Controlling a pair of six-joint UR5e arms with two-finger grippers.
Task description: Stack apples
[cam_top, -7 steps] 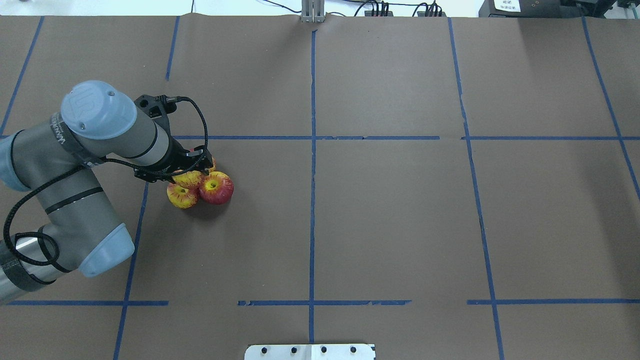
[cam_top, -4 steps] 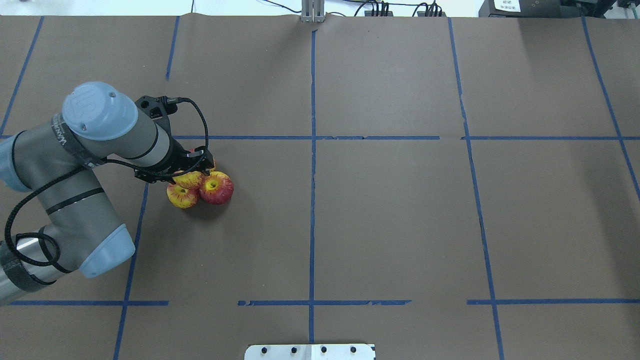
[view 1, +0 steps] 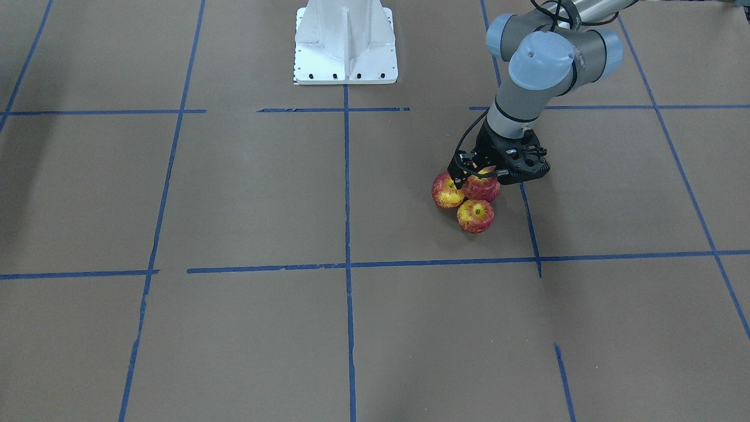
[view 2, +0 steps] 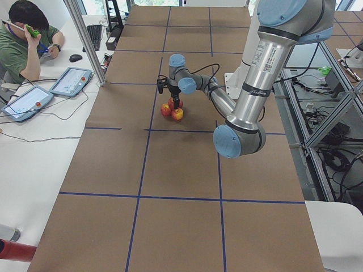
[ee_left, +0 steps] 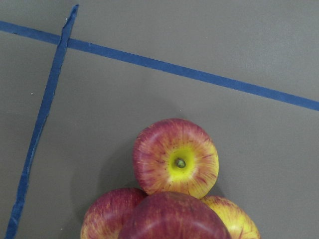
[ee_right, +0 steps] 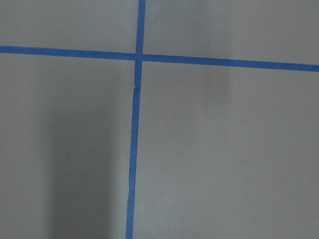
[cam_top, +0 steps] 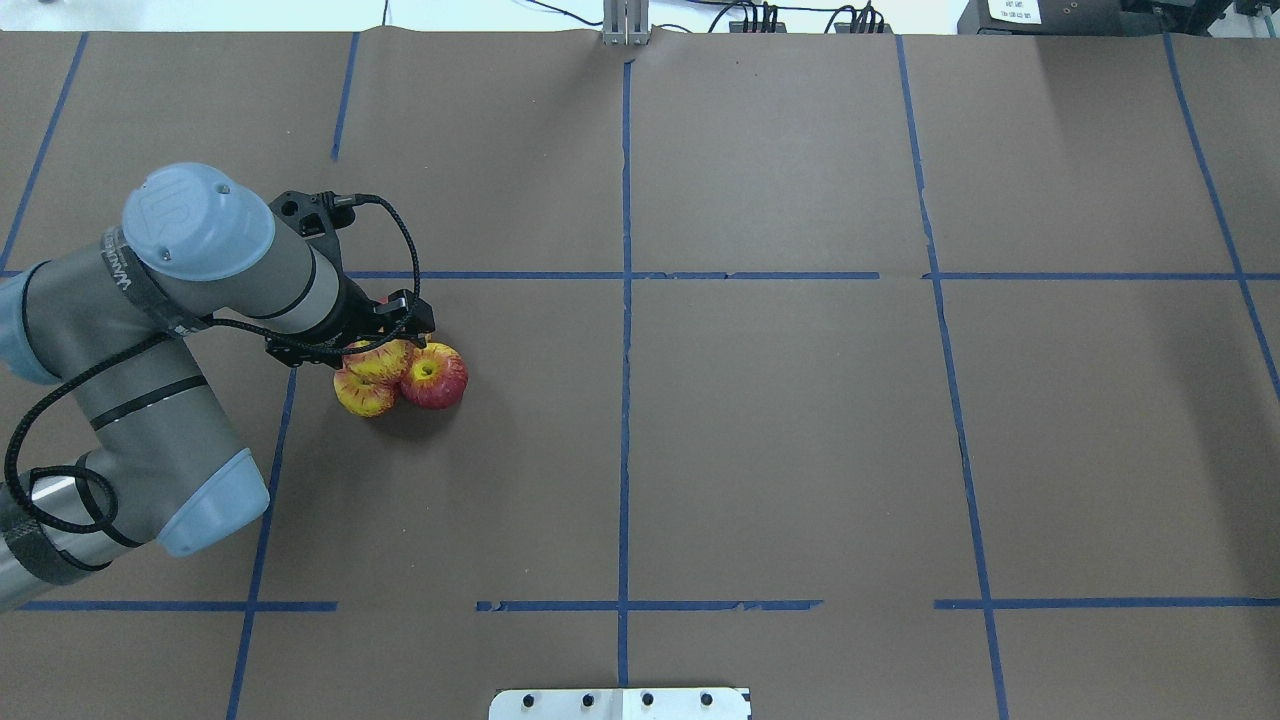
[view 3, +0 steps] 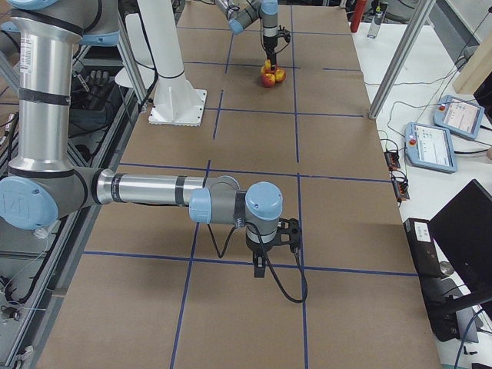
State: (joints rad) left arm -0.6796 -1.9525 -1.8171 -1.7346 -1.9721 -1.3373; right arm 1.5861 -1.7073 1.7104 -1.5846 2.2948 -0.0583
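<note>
Four red-and-yellow apples sit in a tight pile left of the table's middle. Three lie on the paper: one [cam_top: 434, 377], one [cam_top: 362, 395], and a third hidden behind the gripper in the overhead view. The fourth apple [cam_top: 380, 362] rests on top of them. The front view shows the top apple [view 1: 483, 187] over two lower apples [view 1: 445, 191] [view 1: 475, 216]. My left gripper [cam_top: 385, 338] stands straight over the top apple, its jaws wide apart on either side of it. My right gripper [view 3: 265, 257] hangs over bare paper far from the pile; I cannot tell whether it is open or shut.
Brown paper with blue tape lines [cam_top: 624, 300] covers the table. The white robot base plate [view 1: 345, 41] stands at the robot's side. An operator [view 2: 25, 34] and tablets [view 2: 71, 81] are beyond the table's far edge.
The left arm has hardly moved. The jaw on the pile's far side has shifted a little outward, and more of the top apple shows under the gripper.
</note>
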